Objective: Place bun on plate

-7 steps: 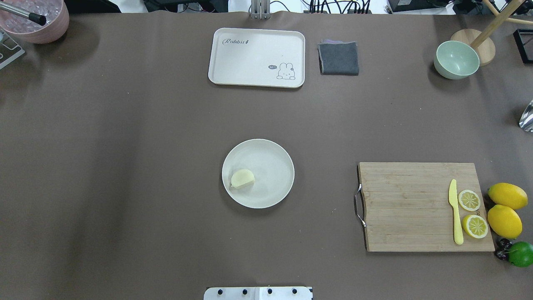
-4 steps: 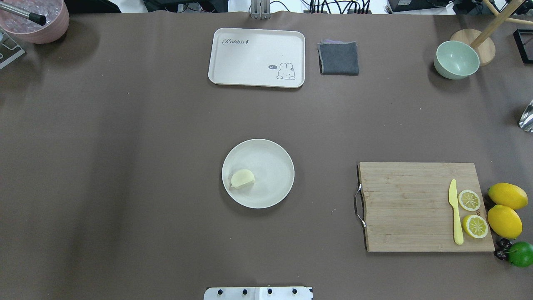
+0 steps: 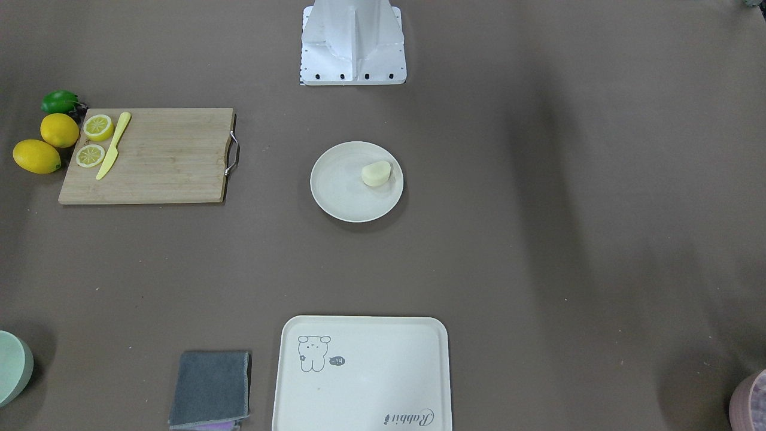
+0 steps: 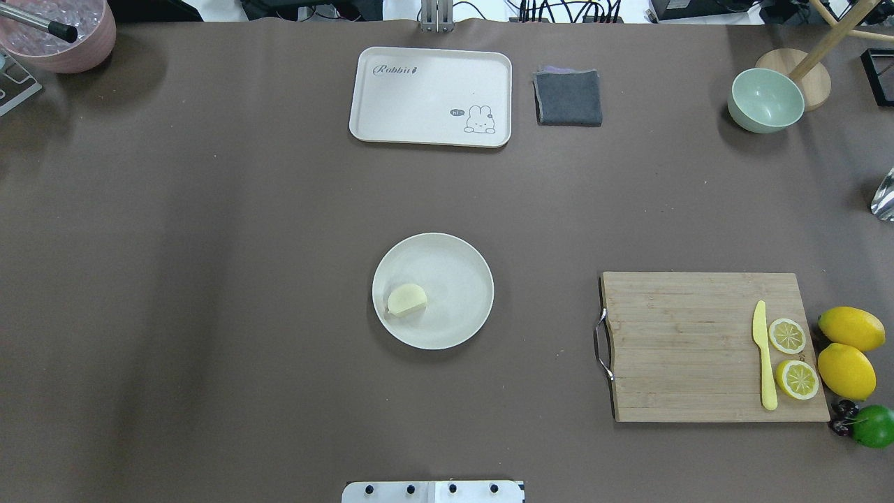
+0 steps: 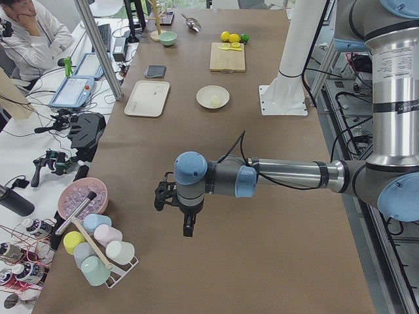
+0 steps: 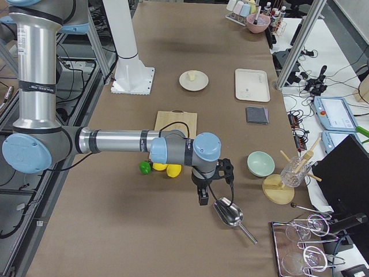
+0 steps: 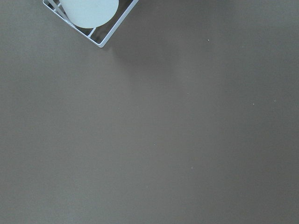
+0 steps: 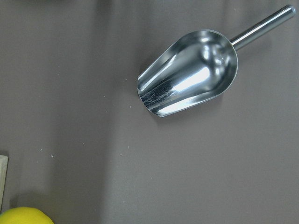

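The pale cream bun [image 4: 407,299] lies inside the round off-white plate [image 4: 454,269], on the plate's left half, with its flat end down-left. The front-facing view shows the same bun [image 3: 376,173] on the plate [image 3: 341,191]. Neither gripper appears in the overhead or front-facing view. My left gripper [image 5: 188,226] hangs over bare table far from the plate, near a cup rack; I cannot tell if it is open or shut. My right gripper [image 6: 203,199] hovers beside a metal scoop at the other end of the table; its state I cannot tell either.
A cream tray [image 4: 430,96] and a grey cloth [image 4: 568,97] lie at the far side. A green bowl [image 4: 765,100] stands at the far right. The cutting board [image 4: 698,349] carries a yellow knife and lemon slices, with lemons [image 4: 846,370] beside it. The metal scoop [image 8: 187,86] lies under my right wrist.
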Available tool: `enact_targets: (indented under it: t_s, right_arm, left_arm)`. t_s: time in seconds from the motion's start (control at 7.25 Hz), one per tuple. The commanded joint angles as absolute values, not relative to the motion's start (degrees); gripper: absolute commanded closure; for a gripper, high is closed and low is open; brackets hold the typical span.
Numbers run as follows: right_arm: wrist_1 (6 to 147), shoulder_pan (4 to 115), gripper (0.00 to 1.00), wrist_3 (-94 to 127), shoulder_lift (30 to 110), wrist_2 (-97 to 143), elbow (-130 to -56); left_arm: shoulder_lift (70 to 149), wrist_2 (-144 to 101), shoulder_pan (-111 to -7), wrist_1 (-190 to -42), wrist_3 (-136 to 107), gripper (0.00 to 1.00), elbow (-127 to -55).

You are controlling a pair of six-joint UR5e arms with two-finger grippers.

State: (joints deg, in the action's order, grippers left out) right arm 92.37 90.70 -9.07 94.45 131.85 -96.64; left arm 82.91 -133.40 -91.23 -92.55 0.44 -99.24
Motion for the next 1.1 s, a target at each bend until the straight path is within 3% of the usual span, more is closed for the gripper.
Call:
enact_targets:
  t_s: [0.0,0.97]
  right_arm:
    - [92.37,90.7,0.0,-9.05,94.48,131.92,-96.59]
    - [92.37,90.7,0.0,-9.23,94.66,132.19,-95.98]
  left_arm:
    - [82.71,-133.33,-91.58,-92.55,0.35,0.01,-99.32]
    - [82.35,-133.42,-91.85,-92.72,0.35,0.01,-99.58]
